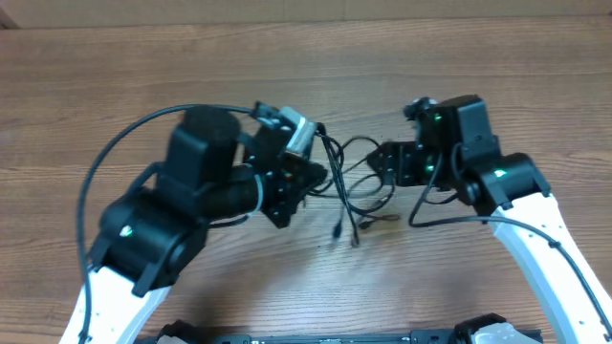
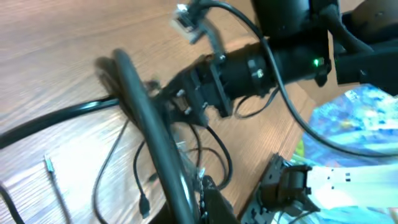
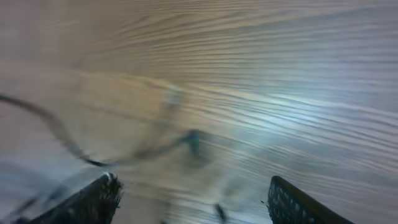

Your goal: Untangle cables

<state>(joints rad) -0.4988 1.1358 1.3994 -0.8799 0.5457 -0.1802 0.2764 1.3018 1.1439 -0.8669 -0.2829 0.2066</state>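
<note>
**Overhead.** The cables [image 1: 356,183] hang as a loose tangle above the wooden table [image 1: 287,57], between the two arms. Their loops spread roughly from left to right, and two plug ends [image 1: 338,232] trail toward the near edge. The left gripper [image 1: 308,174] sits at the tangle's left side with its jaws pressed together. Cords run right to its closed tips, so it looks like a cord is pinched. The right gripper [image 1: 382,161] points left at the tangle's right side. Its fingertips merge with the dark cords.

**Left wrist.** A thick black wire [image 2: 149,130] crosses the frame diagonally and covers part of the tangle. Behind it thin cords curve in loops down the frame. One small plug [image 2: 144,205] hangs low, and a silver-tipped end [image 2: 48,163] shows apart against the wood at the left. The right arm's black wrist [image 2: 261,62] fills the top. A blue patterned object [image 2: 364,115] is cut off at the right edge.

**Right wrist.** The frame is heavily blurred. The right gripper's two fingers [image 3: 99,196] stand spread at the bottom corners, with nothing between them. One thin cord [image 3: 62,140] sweeps in from the left and ends in a dark plug [image 3: 194,142] near the centre, above the fingers. Its left end is cut off.
</note>
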